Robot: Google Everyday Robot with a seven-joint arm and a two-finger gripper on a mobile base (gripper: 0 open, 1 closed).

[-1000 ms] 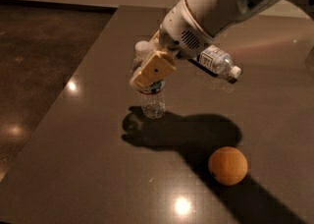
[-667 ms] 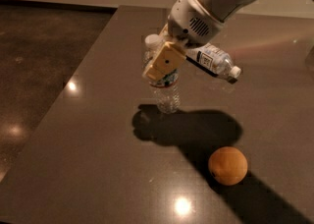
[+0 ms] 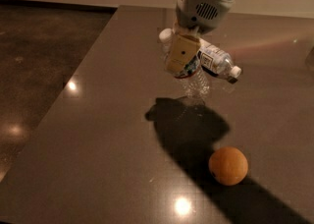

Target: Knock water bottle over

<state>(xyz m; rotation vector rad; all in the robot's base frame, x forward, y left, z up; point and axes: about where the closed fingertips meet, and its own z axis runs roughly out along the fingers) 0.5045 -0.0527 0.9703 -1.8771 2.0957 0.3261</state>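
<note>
The water bottle (image 3: 197, 84) is a small clear ribbed bottle with a white cap (image 3: 166, 35) and a thin red band. It tilts, with its cap up to the left and its base low to the right, just above the dark table (image 3: 108, 134). My gripper (image 3: 182, 66) reaches down from the upper right. Its tan pad covers the bottle's middle and touches it. The bottle's shadow falls on the table just below.
A second clear bottle (image 3: 218, 62) with a large white label lies on its side right behind the gripper, cap toward the right. An orange (image 3: 228, 165) sits at the front right. The table's left edge runs diagonally, with dark floor (image 3: 39, 70) beyond it.
The gripper and the water bottle have moved together to the right, toward the lying bottle. The bottle has gone from nearly upright to tilted.
</note>
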